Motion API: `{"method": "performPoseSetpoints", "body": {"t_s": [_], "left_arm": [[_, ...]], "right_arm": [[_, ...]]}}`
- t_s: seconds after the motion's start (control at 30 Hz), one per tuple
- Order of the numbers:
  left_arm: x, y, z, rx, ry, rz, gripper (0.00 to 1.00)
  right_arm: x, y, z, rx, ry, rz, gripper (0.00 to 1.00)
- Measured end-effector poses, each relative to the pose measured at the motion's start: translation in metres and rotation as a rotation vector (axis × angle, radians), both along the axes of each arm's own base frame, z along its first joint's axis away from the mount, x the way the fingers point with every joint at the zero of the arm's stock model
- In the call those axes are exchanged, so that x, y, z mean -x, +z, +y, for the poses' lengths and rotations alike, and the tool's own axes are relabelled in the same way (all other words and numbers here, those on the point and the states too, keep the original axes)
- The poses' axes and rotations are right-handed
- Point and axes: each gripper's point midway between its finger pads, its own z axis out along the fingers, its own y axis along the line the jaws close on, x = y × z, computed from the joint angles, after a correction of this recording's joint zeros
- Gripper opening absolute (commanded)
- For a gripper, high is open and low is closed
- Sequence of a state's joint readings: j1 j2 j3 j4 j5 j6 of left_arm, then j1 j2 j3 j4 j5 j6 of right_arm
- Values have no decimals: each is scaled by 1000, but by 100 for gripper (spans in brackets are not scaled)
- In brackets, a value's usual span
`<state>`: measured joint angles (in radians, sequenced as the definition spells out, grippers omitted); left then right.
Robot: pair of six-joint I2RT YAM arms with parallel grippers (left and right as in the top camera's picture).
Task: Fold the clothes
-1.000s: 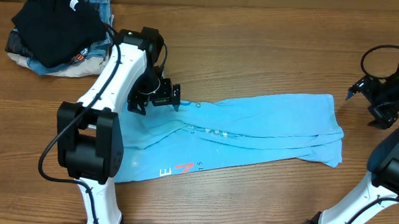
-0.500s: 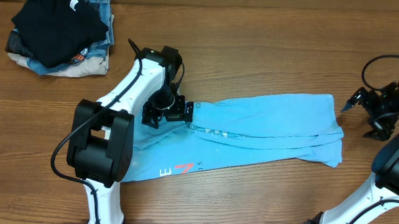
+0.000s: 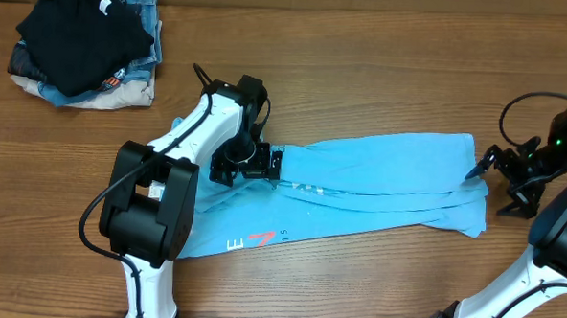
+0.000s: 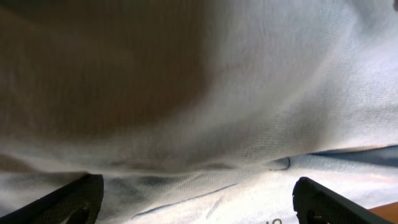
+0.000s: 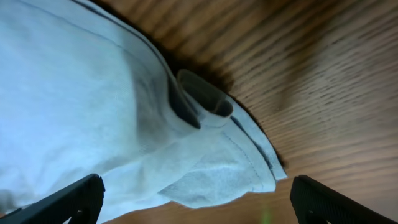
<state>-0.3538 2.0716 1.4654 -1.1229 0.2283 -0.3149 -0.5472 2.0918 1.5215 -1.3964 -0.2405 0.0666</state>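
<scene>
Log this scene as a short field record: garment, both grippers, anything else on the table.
garment: light sky-blue cotton T-shirt, lying as a long folded strip across the wooden table
left gripper: open, close over the shirt's upper edge
right gripper: open, at the shirt's right end
other: black garment on a pile of folded denim and beige clothes, far left corner

My white-and-black left arm (image 3: 184, 140) bends out over the left half of the light sky-blue cotton T-shirt (image 3: 388, 173). Its black two-finger left gripper (image 3: 274, 166) hangs low above that cloth, jaws spread wide. My black right gripper (image 3: 490, 184) sits at the T-shirt's right end, jaws equally wide.
</scene>
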Motion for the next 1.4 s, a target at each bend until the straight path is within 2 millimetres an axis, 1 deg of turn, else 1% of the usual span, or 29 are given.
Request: {"method": "performPoseSetpoints", "body": {"t_s": [0.1, 0.27, 0.4, 0.7, 0.8, 0.9, 0.97, 1.0, 1.07, 1.1, 1.23, 1.27, 1.3, 1.33, 1.4], "left_arm": [[2, -3, 1, -1, 0, 3, 100], [4, -4, 1, -3, 0, 8, 100], [3, -5, 1, -1, 0, 4, 100], [1, -5, 0, 1, 0, -2, 100], [1, -5, 0, 1, 0, -4, 100], [0, -5, 0, 2, 1, -7, 100], [0, -5, 0, 2, 4, -8, 100], [0, -5, 0, 3, 4, -9, 100], [0, -5, 0, 3, 4, -9, 100], [-1, -5, 0, 3, 4, -10, 100], [-1, -5, 0, 3, 7, -11, 100], [-1, -5, 0, 3, 7, -11, 100], [-1, -5, 0, 3, 7, -11, 100], [-1, -5, 0, 3, 7, -11, 100], [-1, -5, 0, 3, 7, -12, 100]], "right_arm": [[-2, -11, -1, 11, 7, -24, 100], [-7, -24, -3, 26, 15, -67, 100], [-10, -24, -1, 11, 34, -94, 100], [-21, -18, 13, -79, 80, -194, 100], [-22, -18, 17, -97, 87, -208, 96], [-23, -19, 24, -109, 103, -221, 90], [-24, -19, 31, -112, 120, -231, 84], [-25, -20, 34, -115, 130, -234, 80], [-26, -20, 43, -129, 153, -239, 54], [-27, -22, 47, -131, 162, -242, 48], [-27, -26, 56, -143, 177, -236, 48], [-27, -25, 56, -144, 175, -236, 45], [-27, -26, 56, -142, 176, -235, 39], [-27, -26, 54, -134, 170, -230, 29], [-26, -29, 50, -114, 165, -217, 4]]}}
